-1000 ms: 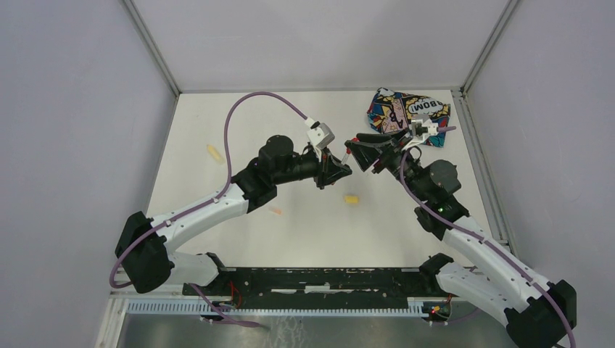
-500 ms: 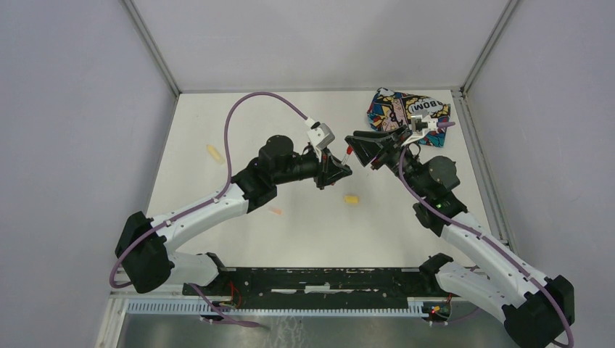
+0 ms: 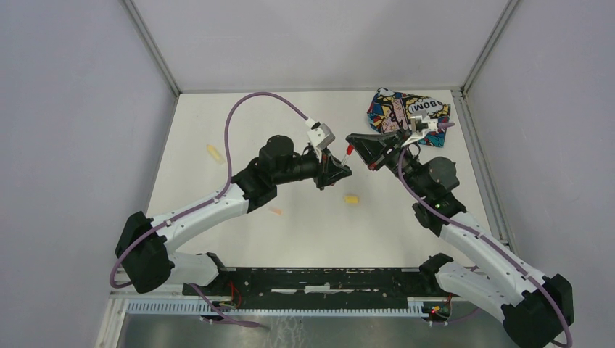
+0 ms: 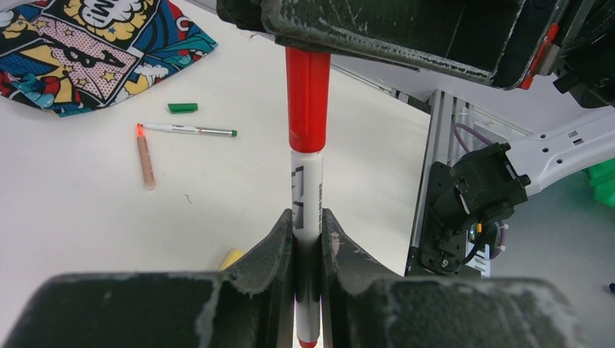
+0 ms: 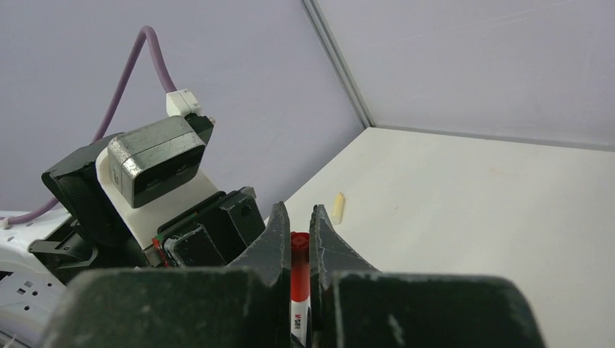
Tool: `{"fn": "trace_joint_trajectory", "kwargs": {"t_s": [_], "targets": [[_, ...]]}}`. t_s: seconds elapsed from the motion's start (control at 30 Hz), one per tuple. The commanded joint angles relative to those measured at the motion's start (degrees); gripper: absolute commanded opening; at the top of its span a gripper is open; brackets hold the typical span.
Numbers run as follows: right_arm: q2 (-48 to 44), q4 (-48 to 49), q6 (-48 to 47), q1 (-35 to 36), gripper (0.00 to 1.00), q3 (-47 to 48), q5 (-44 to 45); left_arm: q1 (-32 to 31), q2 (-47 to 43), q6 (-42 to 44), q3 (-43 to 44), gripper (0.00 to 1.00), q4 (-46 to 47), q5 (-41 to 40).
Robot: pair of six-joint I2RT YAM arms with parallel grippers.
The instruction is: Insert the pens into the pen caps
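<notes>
My left gripper [image 4: 307,225] is shut on the whitish barrel of the red pen [image 4: 307,196], held above the table. The red cap [image 4: 307,98] sits on the pen's far end. My right gripper [image 5: 297,217] is shut on that red cap [image 5: 298,268], with the pen barrel [image 5: 299,328] showing below it. From above, the pen spans the gap between both grippers. On the table lie a green cap [image 4: 182,108], a green-ended pen [image 4: 188,130], an orange pen [image 4: 145,156], a yellow cap [image 3: 352,199], a yellow pen [image 3: 214,153] and an orange cap [image 3: 275,212].
The comic-print pouch [image 3: 406,112] lies at the back right corner, just behind my right wrist. Grey walls [image 3: 87,109] enclose the table on three sides. A metal rail [image 4: 428,167] runs along the table's right edge.
My right gripper went from open to shut on the red cap, shifting slightly left toward the left gripper. The left arm and its pen have held still.
</notes>
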Motion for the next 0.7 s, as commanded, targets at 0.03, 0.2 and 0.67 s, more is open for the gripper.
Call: {"fn": "trace_joint_trajectory", "kwargs": {"t_s": [0.03,0.2,0.67], "targets": [[-0.60,2.37,0.98,-0.19,0.00,-3.87,-2.05,-0.24,-1.87,2.69,0.77,0.02,2.18,-0.54],[-1.08,4.95,3.79,-0.13,0.00,-8.61,-4.12,-0.22,-3.79,1.46,-0.44,0.02,4.17,-2.76],[-5.61,-0.61,1.63,2.17,0.00,-15.80,-4.55,-0.24,-1.57,0.85,7.03,0.02,6.08,-3.81]]}}
